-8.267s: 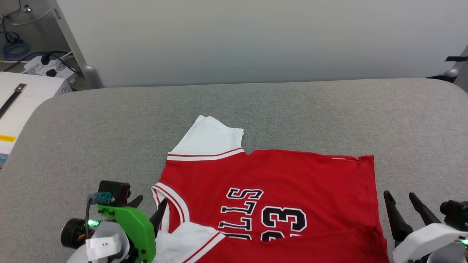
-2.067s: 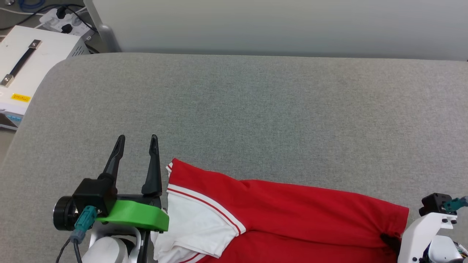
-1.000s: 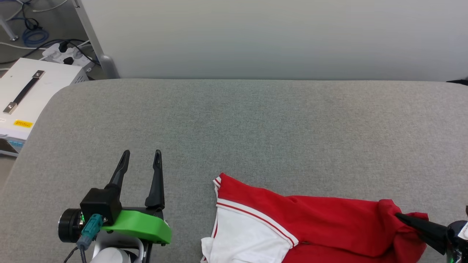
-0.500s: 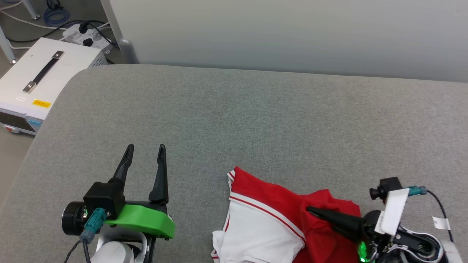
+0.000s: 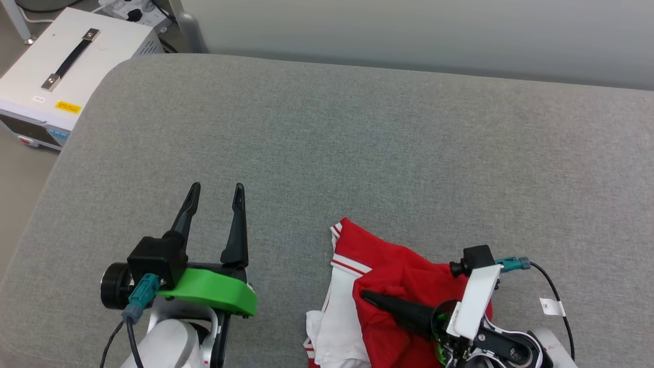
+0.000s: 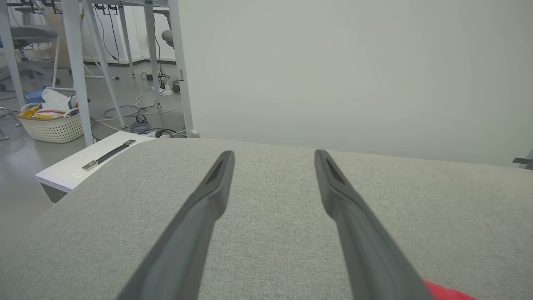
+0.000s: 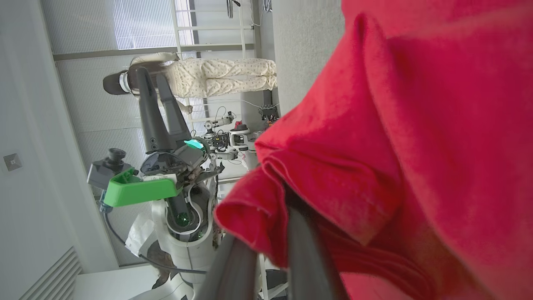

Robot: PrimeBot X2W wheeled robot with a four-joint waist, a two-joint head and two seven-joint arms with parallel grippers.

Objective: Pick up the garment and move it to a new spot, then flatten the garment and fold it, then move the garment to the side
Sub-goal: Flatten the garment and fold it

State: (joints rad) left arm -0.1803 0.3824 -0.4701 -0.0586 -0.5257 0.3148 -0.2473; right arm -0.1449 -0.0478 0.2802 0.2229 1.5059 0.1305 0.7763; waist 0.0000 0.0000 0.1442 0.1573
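The red jersey (image 5: 403, 276) lies bunched at the near edge of the grey cushioned surface (image 5: 357, 143), with its white sleeve (image 5: 337, 317) and striped trim on the left. My right gripper (image 5: 369, 296) points left and is shut on a fold of the red cloth, held over the rest of the garment. In the right wrist view its fingers (image 7: 308, 254) vanish into gathered red fabric (image 7: 416, 125). My left gripper (image 5: 216, 188) stands open and holds nothing, left of the jersey and apart from it. A red corner (image 6: 447, 292) peeks beside its fingers (image 6: 208, 200). The lettering is hidden.
A white box with a black handle (image 5: 66, 56) sits off the surface's far left corner. A pale wall panel (image 5: 409, 30) runs behind the surface. Table legs, cables and a basket (image 6: 52, 125) stand on the floor beyond. A person in pale clothes (image 7: 216, 77) is behind my left arm.
My right gripper took the jersey's right hem and carried it leftward over the garment, bunching it. The left gripper let go and stays open. The head camera shifted too.
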